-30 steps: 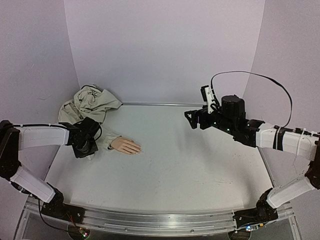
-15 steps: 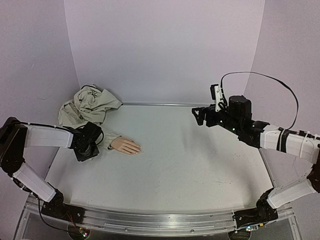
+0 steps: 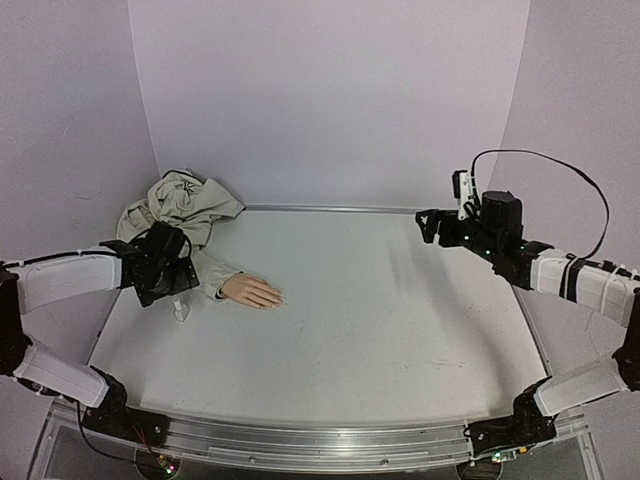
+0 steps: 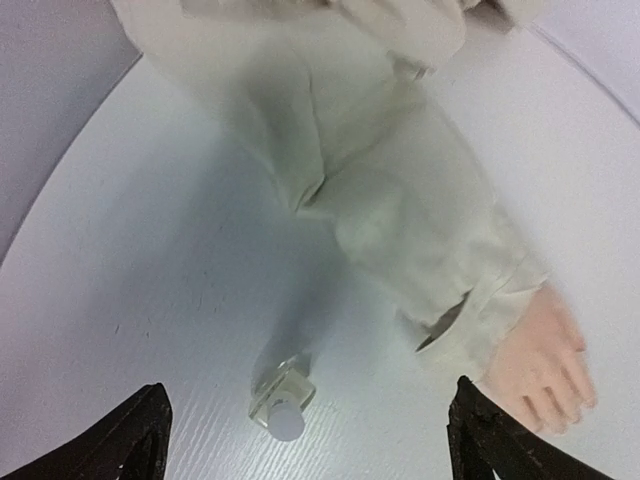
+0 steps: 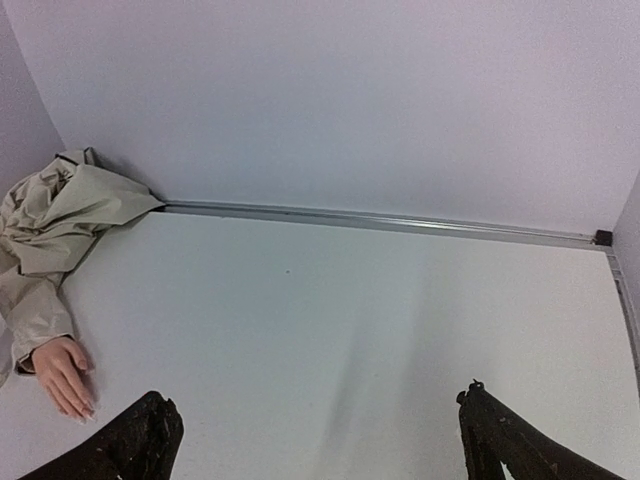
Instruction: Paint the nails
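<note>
The peach mannequin hand [image 3: 252, 291] lies palm down at the left of the table, its wrist in a beige sleeve [image 3: 213, 277]. Its nails [image 4: 562, 420] are tiny and barely show at the fingertips. A small clear bottle with a white cap [image 4: 279, 402] rests on the table left of the hand, also seen as the bottle [image 3: 180, 312] from above. My left gripper [image 4: 315, 445] hovers open above the bottle, touching nothing. My right gripper [image 5: 320, 445] hangs open and empty high at the right, far from the hand [image 5: 62, 372].
The sleeve leads back to a crumpled beige garment [image 3: 180, 205] heaped in the far left corner. A metal rail [image 3: 330, 208] runs along the table's far edge below the white back wall. Side walls close in on both sides.
My left gripper has opened, let go of the small bottle and risen a little away from it. The right arm has drawn back toward the right wall.
</note>
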